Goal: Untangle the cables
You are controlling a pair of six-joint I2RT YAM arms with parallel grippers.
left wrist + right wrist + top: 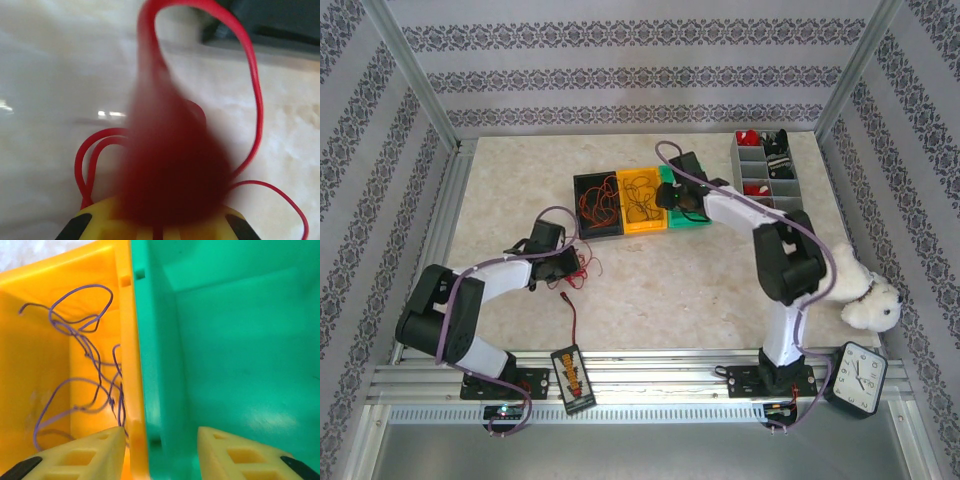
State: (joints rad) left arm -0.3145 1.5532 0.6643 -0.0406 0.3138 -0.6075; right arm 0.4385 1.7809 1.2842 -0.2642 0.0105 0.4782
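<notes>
Okay, red cables (pixel 586 262) first: a curly bunch sits right at the tip of my left claw (pixel 567 263) and spills onto the worktop (pixel 670 290) just ahead of it. On the left wrist view the left claw (pixel 160 227) is pressed shut. The red cables (pixel 258 100) come out from between its yellow fingertips (pixel 107 225), so I have hold of them. One tall loop arches up ahead of the claw, smaller loops curl off to its left, and a thin strand trails away to its right. A red blur sits right against the lens, too close for me to make out.

Further ahead of the left claw, a black bin (pixel 578 200) holds another red tangle (pixel 598 203). Next to it, the orange bin (pixel 642 229) carries thin wires (pixel 642 200).

My right claw (pixel 682 200) hangs over the join of the orange bin and the green bin (pixel 682 223). Through the right wrist view, the right claw (pixel 160 450) is partly open and gripping nothing. It straddles the wall where the two bins meet, with one finger (pixel 80 457) over the orange bin (pixel 30 355) and the other over the green bin (pixel 240 350). The thin wires (pixel 90 352) lie loose ahead of that claw on its left, and one strand runs close to the finger.

Well to the right of the right claw stands a gray compartment tray (pixel 735 165). Behind the left claw, by the arm bases, lies a battery pack (pixel 572 377) with its red wire (pixel 572 318).
</notes>
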